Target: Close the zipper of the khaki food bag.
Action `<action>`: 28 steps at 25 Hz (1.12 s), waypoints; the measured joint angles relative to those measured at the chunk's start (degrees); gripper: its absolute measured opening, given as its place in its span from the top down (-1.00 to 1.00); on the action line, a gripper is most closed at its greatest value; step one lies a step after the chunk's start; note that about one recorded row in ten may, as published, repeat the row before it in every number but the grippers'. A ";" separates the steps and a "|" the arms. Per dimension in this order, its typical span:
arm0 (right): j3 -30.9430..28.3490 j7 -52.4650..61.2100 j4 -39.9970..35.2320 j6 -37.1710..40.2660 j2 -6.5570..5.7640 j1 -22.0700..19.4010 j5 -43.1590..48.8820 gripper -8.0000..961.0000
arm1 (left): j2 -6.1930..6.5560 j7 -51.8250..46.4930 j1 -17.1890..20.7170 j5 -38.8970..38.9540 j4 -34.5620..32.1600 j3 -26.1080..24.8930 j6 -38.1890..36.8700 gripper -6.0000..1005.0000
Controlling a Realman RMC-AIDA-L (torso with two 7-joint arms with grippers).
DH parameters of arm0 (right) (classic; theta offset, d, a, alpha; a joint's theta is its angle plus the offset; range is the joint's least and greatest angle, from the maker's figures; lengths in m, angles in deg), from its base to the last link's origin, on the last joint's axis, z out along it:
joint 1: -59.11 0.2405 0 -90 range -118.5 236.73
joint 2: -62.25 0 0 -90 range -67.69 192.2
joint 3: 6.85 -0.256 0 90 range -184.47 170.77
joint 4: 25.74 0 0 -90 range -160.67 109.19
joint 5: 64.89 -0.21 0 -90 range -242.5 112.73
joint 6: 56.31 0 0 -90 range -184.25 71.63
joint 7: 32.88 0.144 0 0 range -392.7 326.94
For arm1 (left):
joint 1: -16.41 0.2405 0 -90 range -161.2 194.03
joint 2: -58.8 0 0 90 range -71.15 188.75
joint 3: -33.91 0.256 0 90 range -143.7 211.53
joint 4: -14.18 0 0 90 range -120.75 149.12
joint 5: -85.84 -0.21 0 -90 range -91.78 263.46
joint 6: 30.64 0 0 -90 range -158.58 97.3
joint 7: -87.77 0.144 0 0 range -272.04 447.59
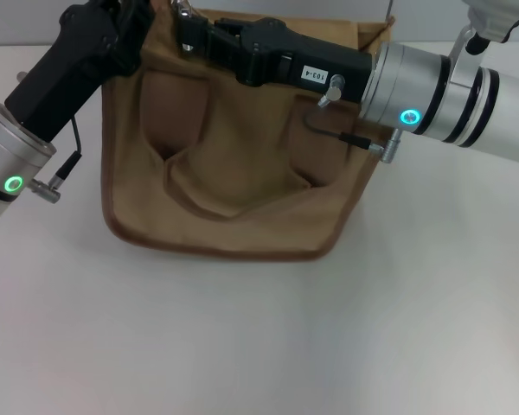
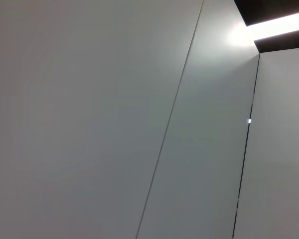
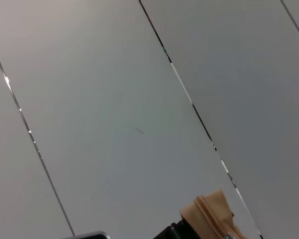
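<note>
The khaki food bag [image 1: 233, 220] stands on the white table in the middle of the head view, its front face toward me with two strap tabs and a drooping handle [image 1: 209, 192]. My left gripper [image 1: 131, 22] is at the bag's top left corner. My right gripper [image 1: 189, 35] reaches across the bag's top edge from the right, close to the left gripper. A small silver metal piece [image 1: 183, 9] shows just above it. The top panel is hidden behind the arms. The right wrist view shows a tan strip of the zipper [image 3: 209, 219] sticking up. The left wrist view shows only wall.
The white table [image 1: 242, 346] spreads in front of the bag and to both sides. My left forearm [image 1: 17, 156] crosses the left edge, and my right forearm [image 1: 450, 95] crosses the upper right. Grey wall panels fill both wrist views.
</note>
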 joint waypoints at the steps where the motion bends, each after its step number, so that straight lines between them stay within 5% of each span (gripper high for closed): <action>1: 0.03 0.00 -0.03 0.02 0.00 -0.05 0.00 0.96 | 0.00 0.00 0.00 0.00 0.00 0.00 0.00 0.85; 28: 8.74 17.95 -12.80 -2.70 -0.31 -5.12 0.70 0.98 | 0.01 0.39 1.37 0.00 0.00 -2.27 -0.07 0.84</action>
